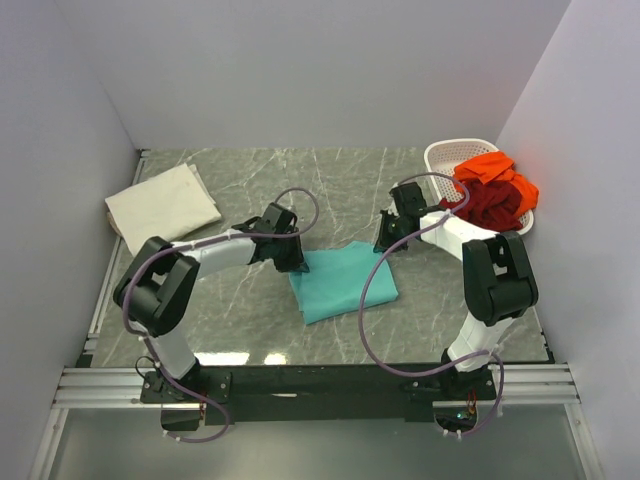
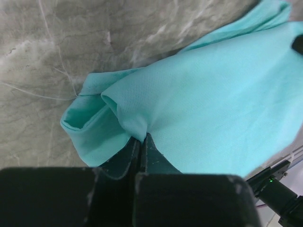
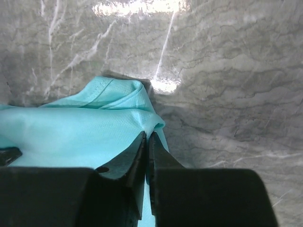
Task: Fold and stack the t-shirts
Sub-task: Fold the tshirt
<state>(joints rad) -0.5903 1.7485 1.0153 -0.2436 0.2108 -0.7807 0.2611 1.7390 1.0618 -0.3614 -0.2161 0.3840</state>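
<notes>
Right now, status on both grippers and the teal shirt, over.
Left gripper shut on teal t-shirt corner. Right gripper shut on its other far corner. Nothing blocking; cream t-shirt far left, basket far right.

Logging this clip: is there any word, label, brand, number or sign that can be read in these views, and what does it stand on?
None: no view shows readable text.
The teal t-shirt, cream t-shirt, orange t-shirt, dark red t-shirt and white basket show no print or tag.
The green light in the left wrist view is a lamp, not a sign.
</notes>
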